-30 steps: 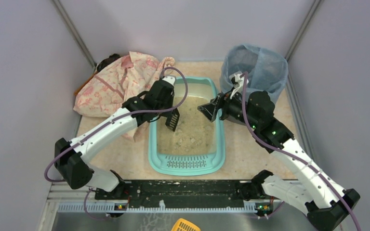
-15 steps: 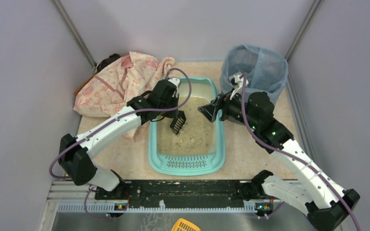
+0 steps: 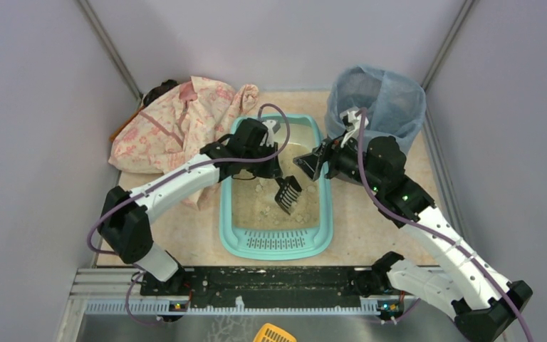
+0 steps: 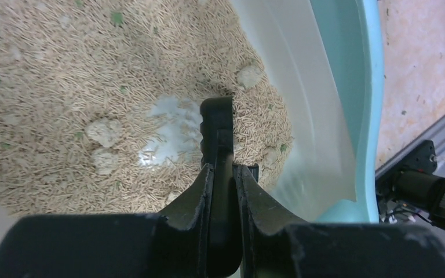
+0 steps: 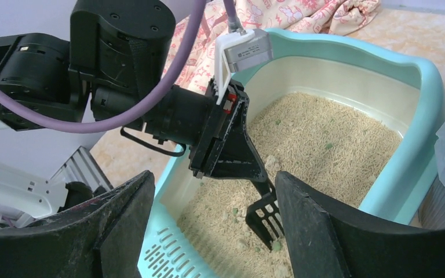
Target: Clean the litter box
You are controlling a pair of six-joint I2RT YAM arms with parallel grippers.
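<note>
— Where's the litter box (image 3: 222,221)?
— Centre of the tabletop (image 3: 185,231), grille end toward me, between both arms.
— Left side?
— My left fingers (image 4: 200,197) are clamped on the black scoop (image 3: 287,194), its slotted head down in the litter (image 4: 64,87), toward the right wall.
— And the right?
— Right fingers (image 5: 121,231) spread wide, hovering at the box's right rim, near the blue-bagged bin (image 3: 377,100).

Scoop (image 3: 288,194) farther right across litter box (image 3: 225,214)
</note>
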